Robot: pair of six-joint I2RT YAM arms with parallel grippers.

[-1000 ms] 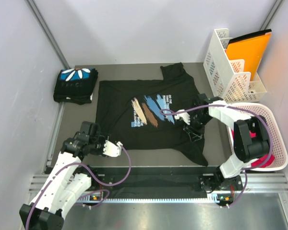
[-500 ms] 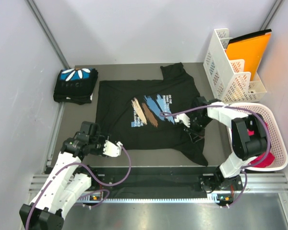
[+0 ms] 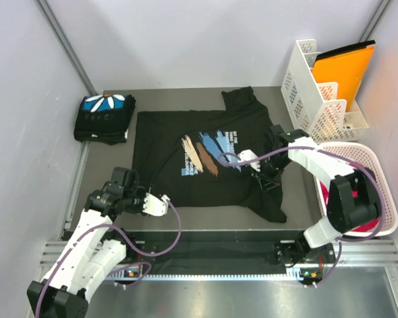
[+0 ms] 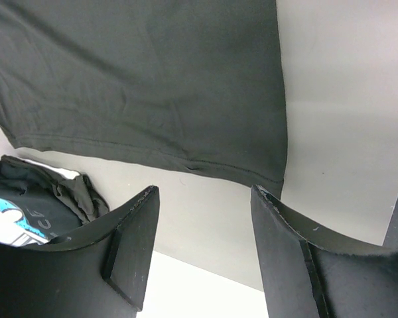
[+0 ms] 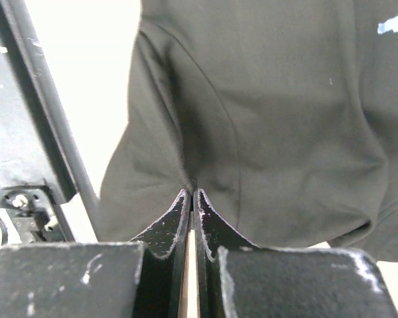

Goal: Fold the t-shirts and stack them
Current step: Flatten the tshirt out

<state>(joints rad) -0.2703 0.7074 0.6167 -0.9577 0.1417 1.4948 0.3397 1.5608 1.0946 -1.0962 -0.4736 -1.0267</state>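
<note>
**A:** Start at the bottom of the overhead frame. The left gripper point(image 3: 162, 205) hangs with its jaws parted wide and nothing between them. It is just off the lower-left hem corner of the soft black t-shirt with the blue-and-tan brush-stroke print point(image 3: 205, 156), which lies spread flat mid-frame on the grey table point(image 3: 288, 199).

**B:** And the right gripper point(image 3: 263, 180)?

**A:** It is right of centre, jaws pressed together on a small pinch of that shirt by its lower-right sleeve (in the wrist view the creases run straight into the fingertips).

**B:** What worries you?

**A:** The pinch looks thin. I judge it could slip out once the arm lifts, or it could take only the top layer and leave a crooked fold. With the left jaws holding nothing, a one-sided pull might also drag the whole shirt askew.

**B:** The other shirt?

**A:** The folded black t-shirt with the blue-and-white petal print point(image 3: 105, 118) sits at upper left, well apart from both arms.

**B:** Compared with a second ago?

**A:** The right jaws stood apart then and have since closed. The right elbow has swung toward the lower right, and the sleeve tip is drawn in slightly. The left arm is unchanged
</note>
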